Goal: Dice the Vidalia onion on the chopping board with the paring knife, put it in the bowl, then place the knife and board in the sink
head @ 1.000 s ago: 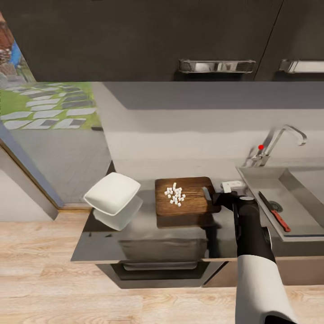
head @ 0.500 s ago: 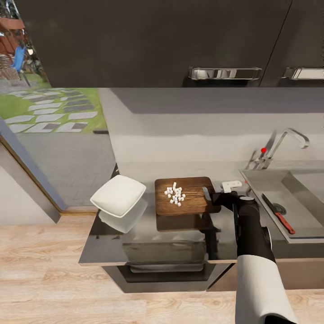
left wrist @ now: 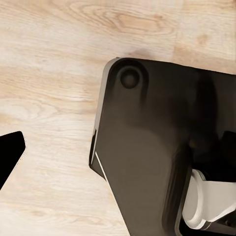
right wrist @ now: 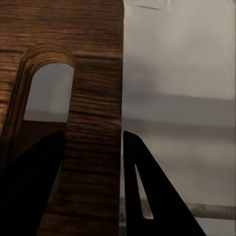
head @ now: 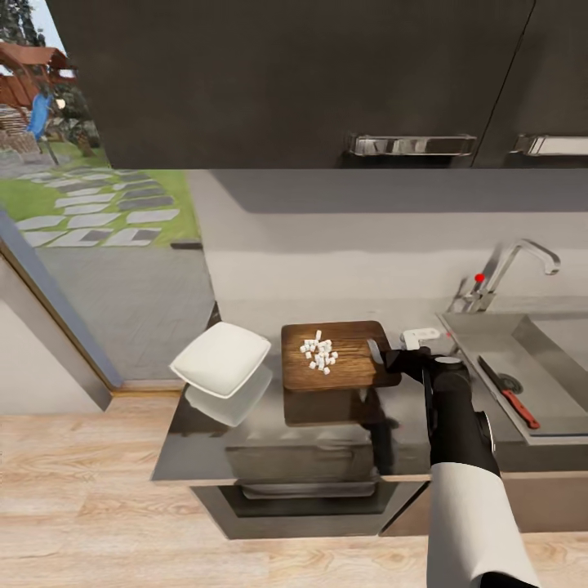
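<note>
The right gripper (head: 390, 358) is clamped on the slotted end of the chopping board (head: 331, 356), lifted level off the countertop (head: 269, 445) so the diced onion (head: 318, 353) stays put. The bowl (head: 219, 359) waits by the worktop's left edge. Farther right, the paring knife (head: 508, 392) lies in the sink (head: 482, 339).

Dark wall cabinets (head: 286, 82) with chrome handles (head: 412, 145) hang above a pale grey wall (head: 343, 245). The floor (head: 82, 490) is light wood planks. At the left a large window (head: 90, 212) shows grass, stepping stones and daylight outside.
</note>
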Tool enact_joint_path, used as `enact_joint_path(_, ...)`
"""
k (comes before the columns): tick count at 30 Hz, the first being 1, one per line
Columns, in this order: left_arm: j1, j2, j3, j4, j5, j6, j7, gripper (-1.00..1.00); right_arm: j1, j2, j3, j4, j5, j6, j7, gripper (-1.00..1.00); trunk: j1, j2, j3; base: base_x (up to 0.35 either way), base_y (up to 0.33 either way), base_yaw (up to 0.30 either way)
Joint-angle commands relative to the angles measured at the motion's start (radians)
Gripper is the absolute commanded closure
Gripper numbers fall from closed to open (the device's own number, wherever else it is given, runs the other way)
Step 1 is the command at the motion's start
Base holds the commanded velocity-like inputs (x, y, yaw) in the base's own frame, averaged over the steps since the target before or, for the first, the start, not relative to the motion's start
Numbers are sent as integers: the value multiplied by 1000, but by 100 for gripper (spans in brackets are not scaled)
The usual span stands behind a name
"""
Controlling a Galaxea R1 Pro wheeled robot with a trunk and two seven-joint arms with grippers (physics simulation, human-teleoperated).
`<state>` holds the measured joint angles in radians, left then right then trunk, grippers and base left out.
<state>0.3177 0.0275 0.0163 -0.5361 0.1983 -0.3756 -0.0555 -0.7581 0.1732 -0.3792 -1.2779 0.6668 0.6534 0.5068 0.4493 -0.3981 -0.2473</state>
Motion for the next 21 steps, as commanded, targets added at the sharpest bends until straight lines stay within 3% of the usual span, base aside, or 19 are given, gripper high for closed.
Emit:
enact_joint_path(1, 0, 0, 1, -1, 9, 0, -6, -100, -1, 1, -3, -1, 10, 2, 10, 100, 1, -2, 0, 0, 224, 0)
enact_joint_path(7, 0, 0, 1, -1, 9, 0, -6, -100, -1, 1, -3, -1, 10, 2, 9, 100, 1, -2, 9, 0, 219, 0)
enact_joint_path(21, 0, 0, 1, -1, 9, 0, -6, -100, -1, 1, -3, -1, 10, 2, 9, 100, 1, -2, 31, 0, 13, 0)
